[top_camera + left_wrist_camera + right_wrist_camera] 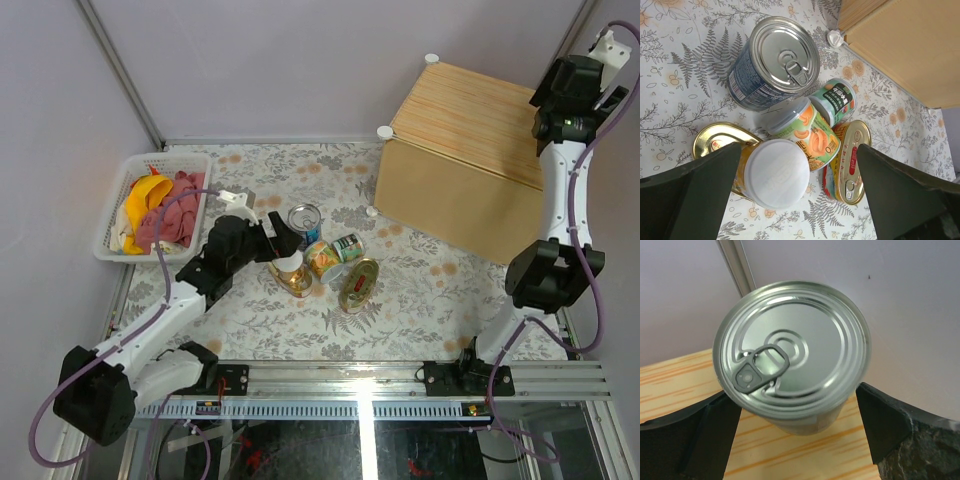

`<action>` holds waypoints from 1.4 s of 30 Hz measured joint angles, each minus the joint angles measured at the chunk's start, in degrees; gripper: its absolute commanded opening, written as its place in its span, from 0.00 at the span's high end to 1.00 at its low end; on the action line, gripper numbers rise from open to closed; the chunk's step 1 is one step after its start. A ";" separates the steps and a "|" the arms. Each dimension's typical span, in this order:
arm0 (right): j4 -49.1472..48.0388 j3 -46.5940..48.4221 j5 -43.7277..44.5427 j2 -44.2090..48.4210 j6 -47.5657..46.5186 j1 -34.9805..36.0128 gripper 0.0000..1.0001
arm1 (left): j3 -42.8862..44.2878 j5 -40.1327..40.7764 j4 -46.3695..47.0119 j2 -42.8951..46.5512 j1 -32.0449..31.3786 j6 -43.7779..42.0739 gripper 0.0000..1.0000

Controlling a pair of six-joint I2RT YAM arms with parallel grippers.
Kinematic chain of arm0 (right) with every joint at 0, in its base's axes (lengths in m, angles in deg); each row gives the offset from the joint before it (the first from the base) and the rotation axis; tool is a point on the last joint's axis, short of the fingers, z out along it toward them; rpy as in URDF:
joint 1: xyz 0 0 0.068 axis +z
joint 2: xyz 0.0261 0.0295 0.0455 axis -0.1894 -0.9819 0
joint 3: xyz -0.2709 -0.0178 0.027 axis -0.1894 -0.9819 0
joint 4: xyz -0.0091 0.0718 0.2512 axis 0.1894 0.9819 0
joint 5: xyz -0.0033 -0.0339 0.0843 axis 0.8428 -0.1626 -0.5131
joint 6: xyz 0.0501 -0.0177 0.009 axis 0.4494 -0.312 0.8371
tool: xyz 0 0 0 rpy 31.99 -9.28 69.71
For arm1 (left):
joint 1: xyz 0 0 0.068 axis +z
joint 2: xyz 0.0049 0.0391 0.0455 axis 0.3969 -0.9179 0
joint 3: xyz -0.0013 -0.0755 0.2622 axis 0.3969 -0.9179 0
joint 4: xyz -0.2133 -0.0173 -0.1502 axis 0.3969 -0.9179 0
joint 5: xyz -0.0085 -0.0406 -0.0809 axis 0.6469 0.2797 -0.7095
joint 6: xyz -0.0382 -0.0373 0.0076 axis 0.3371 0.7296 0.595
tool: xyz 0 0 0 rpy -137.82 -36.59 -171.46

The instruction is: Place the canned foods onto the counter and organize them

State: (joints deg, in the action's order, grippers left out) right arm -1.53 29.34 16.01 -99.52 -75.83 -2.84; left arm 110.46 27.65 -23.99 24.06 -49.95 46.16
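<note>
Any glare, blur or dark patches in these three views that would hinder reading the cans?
Top external: a bright glare streak on the metal rail, the cans small but sharp. Left wrist: crisp, soft sheen on the silver-topped can, left fingers dark and featureless. Right wrist: the can lid sharp with mild reflections, right fingers underexposed and slightly soft.

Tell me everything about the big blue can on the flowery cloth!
The big blue can stands upright on the flowery cloth, at the far side of the bunch of cans. It looks like shiny metal, with a dark blue label covered in small white print. Its silver lid has ring grooves and a pull tab lying flat, so it looks unopened. A small fruit-picture can sits right by its base; I cannot tell whether they touch. The left gripper hangs open nearby, not touching it.
</note>
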 measured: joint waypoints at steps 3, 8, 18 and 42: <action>-0.20 -2.91 0.00 2.67 -0.02 0.35 0.00 | -1.27 0.33 0.48 1.44 0.00 0.74 0.00; -0.48 -6.40 0.00 6.73 0.00 0.76 0.00 | -3.37 0.76 0.92 3.67 0.00 2.10 0.00; -0.44 -14.14 0.72 17.14 -0.04 5.86 0.00 | -5.27 1.33 1.18 7.69 0.00 3.80 0.00; -8.66 -33.59 -3.56 26.60 -7.28 52.43 0.00 | -11.98 7.54 0.94 16.96 0.02 8.87 0.00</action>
State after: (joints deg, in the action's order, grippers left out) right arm -10.19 -4.25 12.45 -72.92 -83.11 49.59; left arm 98.48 35.19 -23.05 41.02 -49.93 55.03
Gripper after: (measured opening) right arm 0.995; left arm 0.996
